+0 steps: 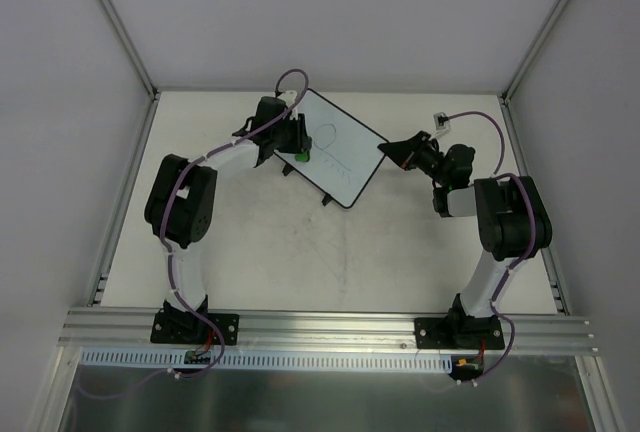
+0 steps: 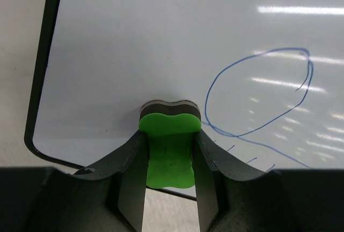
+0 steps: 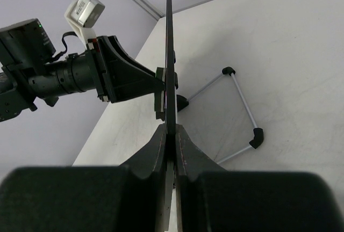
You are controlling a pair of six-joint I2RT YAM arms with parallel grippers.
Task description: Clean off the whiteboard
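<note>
I see a plain white counter (image 1: 300,262) with faint scuff lines near its middle. Only the whiteboard (image 1: 340,152) stands on it, tilted, its wire stand's black feet (image 3: 257,138) touching the surface

Overhead looks down; close wrist views share whiteboard (image 1: 345,157).

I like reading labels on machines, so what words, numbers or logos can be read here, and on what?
None can be read.
The whiteboard carries only a blue loop and short strokes, no letters.
The green eraser shows no print.
</note>
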